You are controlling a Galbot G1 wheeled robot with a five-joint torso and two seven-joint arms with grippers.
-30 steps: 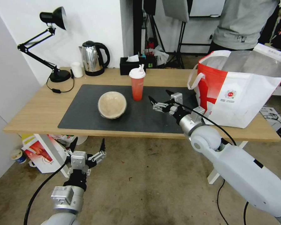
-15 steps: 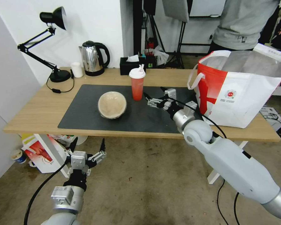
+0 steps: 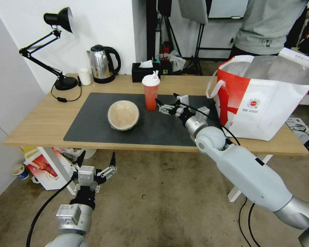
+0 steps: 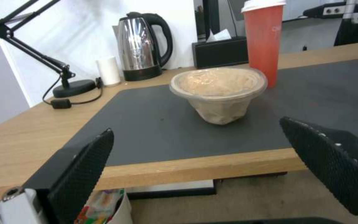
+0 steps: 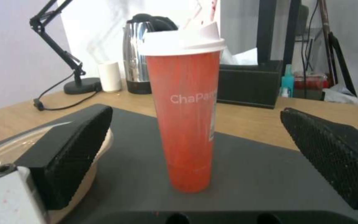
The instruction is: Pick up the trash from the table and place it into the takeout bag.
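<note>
A red translucent drink cup [image 3: 150,92] [image 5: 184,118] with a white lid stands upright on the dark grey mat [image 3: 92,123] of the light-wood table [image 3: 41,120]. My right gripper [image 3: 166,100] [image 5: 195,155] is open just right of the cup, level with its lower half, jaws apart and not touching it. A beige round bowl [image 3: 123,115] [image 4: 219,90] sits on the mat left of the cup. The takeout bag [image 3: 264,99] stands open at the table's right end. My left gripper [image 3: 96,163] [image 4: 212,168] is held open in front of the table's front edge, a little above table-top height.
A black desk lamp [image 3: 58,41], a small white cup [image 3: 84,76], a steel kettle [image 3: 101,64] and a black tissue box [image 3: 146,71] line the table's back edge. A red-and-white bag [image 3: 46,168] stands on the floor under the table's left end. A person stands behind the takeout bag.
My right gripper has moved left and slightly farther across the mat, from near the takeout bag to right beside the drink cup. The left arm has stayed still.
</note>
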